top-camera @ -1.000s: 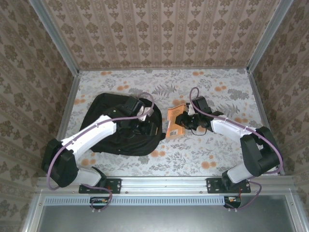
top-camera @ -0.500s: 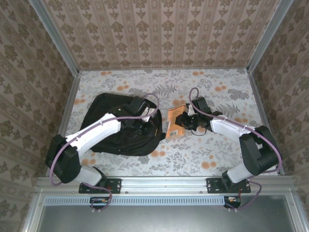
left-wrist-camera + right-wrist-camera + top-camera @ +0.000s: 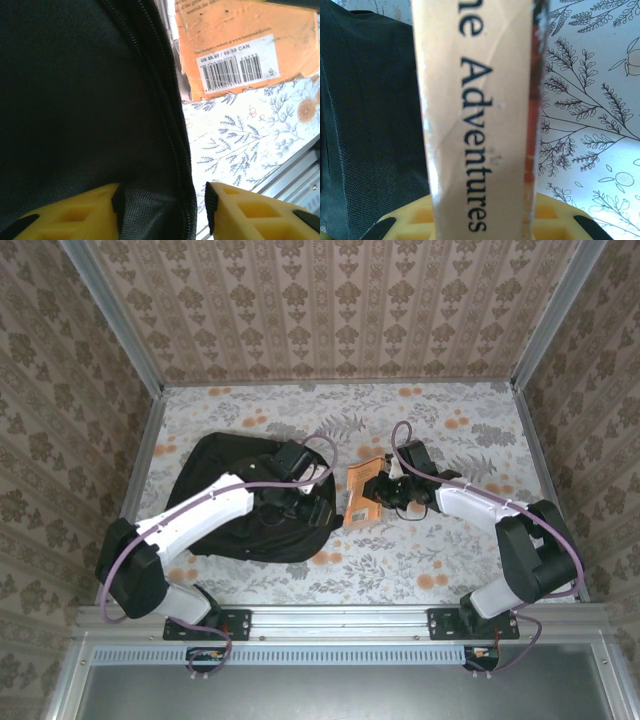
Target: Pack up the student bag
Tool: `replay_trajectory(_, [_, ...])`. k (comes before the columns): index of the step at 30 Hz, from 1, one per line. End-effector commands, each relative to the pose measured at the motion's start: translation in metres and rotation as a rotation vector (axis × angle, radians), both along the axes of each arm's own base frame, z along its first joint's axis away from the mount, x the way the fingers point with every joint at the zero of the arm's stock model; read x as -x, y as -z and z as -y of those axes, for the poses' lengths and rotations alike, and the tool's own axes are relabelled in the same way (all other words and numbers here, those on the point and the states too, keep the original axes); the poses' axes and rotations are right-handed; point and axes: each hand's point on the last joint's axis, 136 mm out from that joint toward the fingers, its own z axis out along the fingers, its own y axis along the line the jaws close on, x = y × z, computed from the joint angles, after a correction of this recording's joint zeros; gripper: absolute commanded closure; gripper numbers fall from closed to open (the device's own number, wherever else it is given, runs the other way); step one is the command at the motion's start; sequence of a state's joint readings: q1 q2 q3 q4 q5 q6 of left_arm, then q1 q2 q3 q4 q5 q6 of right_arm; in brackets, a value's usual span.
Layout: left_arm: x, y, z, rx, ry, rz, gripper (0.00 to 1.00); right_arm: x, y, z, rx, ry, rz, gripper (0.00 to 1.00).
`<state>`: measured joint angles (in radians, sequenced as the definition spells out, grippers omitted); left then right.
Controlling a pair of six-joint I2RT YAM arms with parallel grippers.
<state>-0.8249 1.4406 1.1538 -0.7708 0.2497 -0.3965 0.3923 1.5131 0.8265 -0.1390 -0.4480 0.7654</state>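
Counted on the floral table (image 3: 450,420): one student bag (image 3: 225,460), one orange paperback book (image 3: 358,498), two grippers. Student bag black, soft and flat on the left half of the table, rounded end toward the right, its right edge just beside the book. Left gripper (image 3: 305,502) down over that right edge, near the bag's corner closest to the book. From the left wrist, yellow fingers (image 3: 75,217) standing about half apart, astride the bag's zipper (image 3: 160,115) and the fabric fold beside it; left finger against the cloth, right finger just off the bag's edge with a sliver of table showing between, so parted and not clamping anything. Beyond the fingers, the back cover of the book with one white barcode label (image 3: 235,67), touching or very nearly touching the bag's edge. Right gripper (image 3: 383,490) closed on the book from the right side, at about the middle of the table. From the right wrist, the pale spine upright between the yellow fingers (image 3: 555,215), lettering reading "Adventures" along it, bag fabric dark on the left and floral cloth on the right. Book tilted off the table on the held side, its far edge toward the bag
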Motion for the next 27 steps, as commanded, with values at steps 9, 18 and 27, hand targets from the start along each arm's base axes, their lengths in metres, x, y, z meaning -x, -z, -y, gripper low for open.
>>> replay_trajectory(9, [0.008,0.002,-0.004,-0.13,0.087,0.068,0.46,-0.001,0.006,-0.006,-0.018,-0.007,-0.011,1.0])
replay_trajectory(18, [0.01,0.011,-0.002,-0.169,0.119,0.065,0.46,-0.001,0.007,-0.006,-0.008,-0.016,-0.015,1.0])
replay_trajectory(27, [0.007,0.009,-0.005,-0.198,0.131,0.087,0.59,-0.002,0.005,-0.005,-0.004,-0.018,-0.01,1.0])
